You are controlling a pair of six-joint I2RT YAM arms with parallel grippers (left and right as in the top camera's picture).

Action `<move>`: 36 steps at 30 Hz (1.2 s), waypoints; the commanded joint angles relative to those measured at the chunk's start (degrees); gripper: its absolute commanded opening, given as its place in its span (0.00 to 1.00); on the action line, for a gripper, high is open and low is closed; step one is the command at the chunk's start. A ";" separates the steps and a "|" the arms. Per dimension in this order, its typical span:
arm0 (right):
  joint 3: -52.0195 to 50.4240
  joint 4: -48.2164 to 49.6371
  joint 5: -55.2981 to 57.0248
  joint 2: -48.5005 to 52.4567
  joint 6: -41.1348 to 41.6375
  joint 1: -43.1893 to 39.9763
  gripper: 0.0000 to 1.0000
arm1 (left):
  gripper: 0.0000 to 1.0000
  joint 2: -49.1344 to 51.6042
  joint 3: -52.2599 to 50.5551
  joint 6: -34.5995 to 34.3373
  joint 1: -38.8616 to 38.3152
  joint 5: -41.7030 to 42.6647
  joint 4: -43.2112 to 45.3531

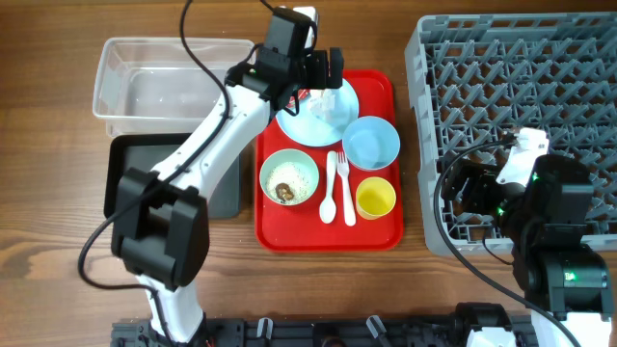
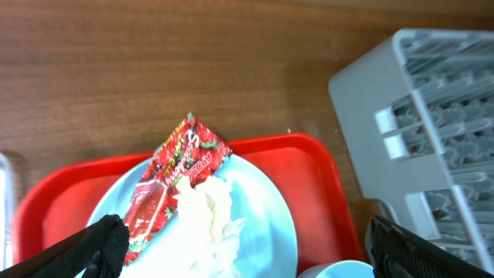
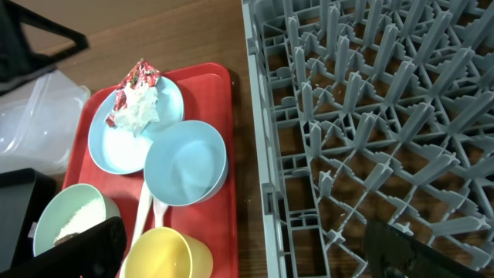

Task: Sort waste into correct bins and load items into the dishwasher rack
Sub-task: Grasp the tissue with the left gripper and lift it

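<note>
The red-and-white wrapper (image 2: 174, 181) with white tissue (image 2: 207, 224) lies on the light blue plate (image 1: 316, 123) at the back of the red tray (image 1: 376, 231). My left gripper (image 1: 322, 69) is open and empty, hovering above the plate with a finger on each side of the wrapper. The pale green bowl (image 1: 289, 178) holds white crumbs and a brown lump (image 1: 284, 192). The light blue bowl (image 1: 371, 143), yellow cup (image 1: 376, 199), white fork (image 1: 344, 188) and spoon (image 1: 329, 193) are on the tray. My right gripper (image 1: 461, 188) is open and empty over the grey rack's (image 1: 521, 58) left edge.
The clear tub (image 1: 159, 82) stands at the back left, with the black tray (image 1: 130, 178) in front of it, partly hidden by my left arm. The rack also fills the right of the right wrist view (image 3: 370, 116).
</note>
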 commanded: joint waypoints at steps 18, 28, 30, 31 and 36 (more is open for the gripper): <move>1.55 0.17 -0.20 0.00 -1.01 0.22 1.00 | 0.46 14.12 0.46 -1.14 -3.10 -0.42 -2.51; 1.55 0.24 -0.20 0.00 -1.03 0.22 1.00 | 0.04 5.49 0.50 -1.16 1.11 -0.39 -2.54; 1.55 0.22 -0.20 0.00 -1.01 0.24 1.00 | 0.04 1.40 0.50 -1.14 3.65 -0.46 -3.10; 1.57 0.22 -0.17 0.00 -1.03 0.22 1.00 | 0.04 -1.44 0.50 -1.14 5.81 -0.46 -3.39; 1.57 0.22 -0.15 0.00 -1.07 0.24 1.00 | 0.04 -8.35 0.48 -1.16 17.07 -5.42 -12.63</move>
